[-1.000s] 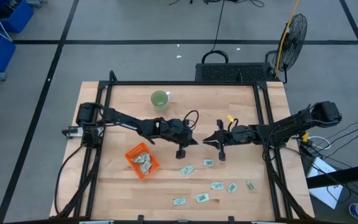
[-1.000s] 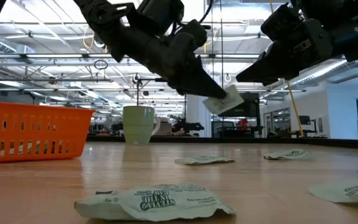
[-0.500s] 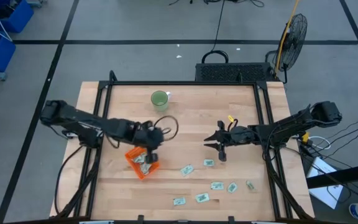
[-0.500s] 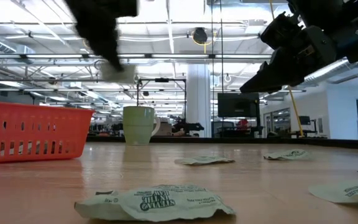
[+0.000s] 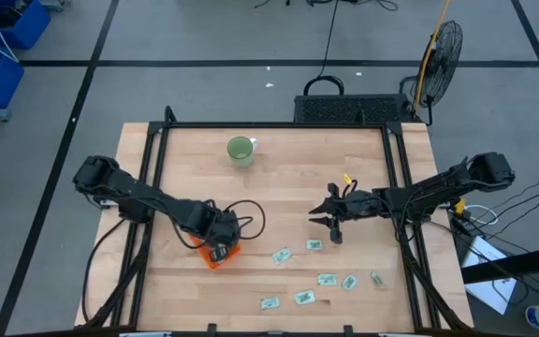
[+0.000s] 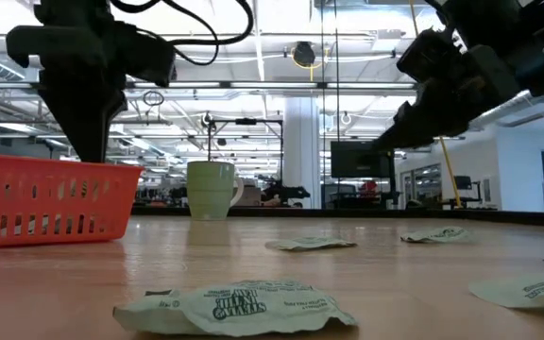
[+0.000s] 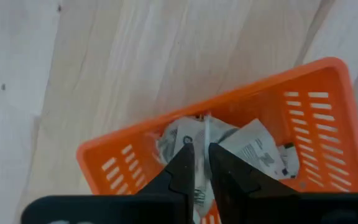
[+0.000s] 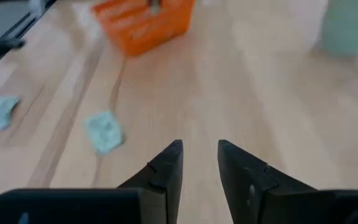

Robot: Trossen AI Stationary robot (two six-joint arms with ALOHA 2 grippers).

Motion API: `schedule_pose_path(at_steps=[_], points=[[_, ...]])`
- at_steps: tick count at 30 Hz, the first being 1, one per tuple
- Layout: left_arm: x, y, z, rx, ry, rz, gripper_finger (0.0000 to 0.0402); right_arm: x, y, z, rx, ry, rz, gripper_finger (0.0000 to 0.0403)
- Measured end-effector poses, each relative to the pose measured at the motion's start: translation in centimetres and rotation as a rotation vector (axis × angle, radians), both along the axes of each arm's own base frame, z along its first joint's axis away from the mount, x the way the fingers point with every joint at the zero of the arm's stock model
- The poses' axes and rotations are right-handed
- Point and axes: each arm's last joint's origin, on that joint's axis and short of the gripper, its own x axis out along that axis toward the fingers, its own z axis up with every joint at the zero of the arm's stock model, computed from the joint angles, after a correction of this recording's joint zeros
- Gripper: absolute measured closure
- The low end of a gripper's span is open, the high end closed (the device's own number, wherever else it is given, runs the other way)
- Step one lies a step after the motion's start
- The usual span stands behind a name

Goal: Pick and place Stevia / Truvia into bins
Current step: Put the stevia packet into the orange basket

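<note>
Over the orange tray (image 5: 215,245), toward the left side of the table (image 5: 279,178), the left gripper (image 7: 201,163) points straight down with its fingers nearly closed on a thin sachet (image 7: 204,134) held edge-on between the tips. Under it the tray already holds a heap of crumpled sachets (image 7: 253,149). In the low view the gripper (image 6: 88,142) hangs right at the tray's rim (image 6: 50,170).

The step in hand looks like the drop: the sachet is above the pile but not yet released. The next move calls for the fingers to part enough for the paper to fall inside the walls, then a clean lift so nothing clings to the tips.

The right gripper (image 5: 328,217) waits above the middle of the table, slightly open and empty, its fingers (image 8: 166,165) aimed along the wood. More sachets lie loose on the near half of the table, to the right of the tray: one nearest the tray (image 5: 281,255), one just on the near side of the right gripper (image 5: 314,245), and several along the near edge (image 5: 326,279), so much of the task remains. A green cup (image 5: 240,150) stands at the far side, well apart from the work.
</note>
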Motion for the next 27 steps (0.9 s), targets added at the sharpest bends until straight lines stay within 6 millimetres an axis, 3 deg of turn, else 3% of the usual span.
schedule_pose_path(at_steps=[6, 17, 27], points=[[0.7, 0.6, 0.3, 0.033, -0.046, -0.080, 0.0331, 0.2, 0.6, -1.1, 0.095, 0.065, 0.065, 0.0298], [3.0, 0.9, 6.3, 0.107, -0.278, -0.185, 0.0330, 0.4, 3.2, -3.8, 0.134, 0.202, 0.128, 0.0280], [3.9, 1.5, 7.0, 0.189, -0.341, -0.250, 0.0330, -0.8, 4.2, -4.9, 0.141, 0.324, 0.052, 0.0295]])
